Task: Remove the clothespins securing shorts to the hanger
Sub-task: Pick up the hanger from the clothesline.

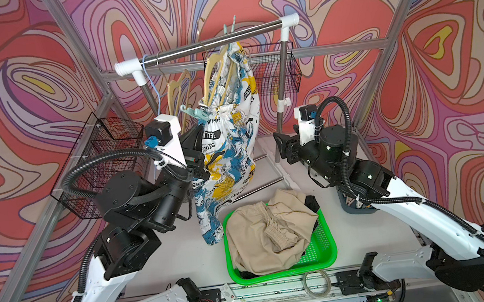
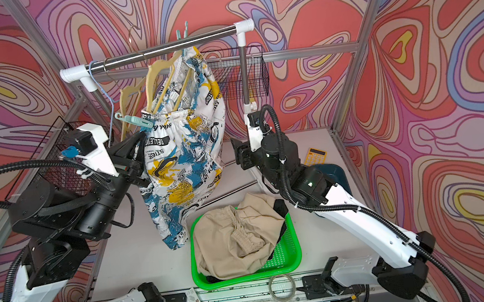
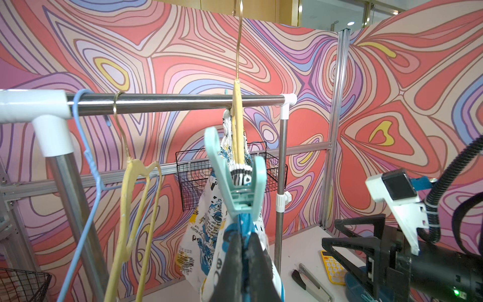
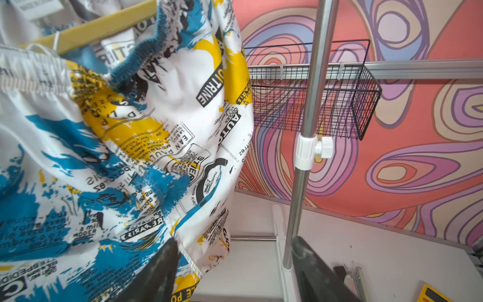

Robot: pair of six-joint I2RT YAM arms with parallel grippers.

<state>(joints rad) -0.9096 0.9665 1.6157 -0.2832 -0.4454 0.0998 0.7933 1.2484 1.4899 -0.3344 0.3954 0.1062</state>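
Observation:
The printed shorts hang from a beige hanger lifted off the rail. A mint-green clothespin clips their waistband at the left. Another clothespin sticks up by the rail. My left gripper is shut on the shorts' cloth just under the mint clothespin. To the right of the shorts, my right gripper is open and holds nothing. Beige shorts lie over black shorts in the basket.
A green basket sits at the front centre. Wire baskets hang at the left and back. Empty hangers hang on the rail's left. The rack pole stands by my right gripper. A yellow calculator, stapler and blue tray lie at the right.

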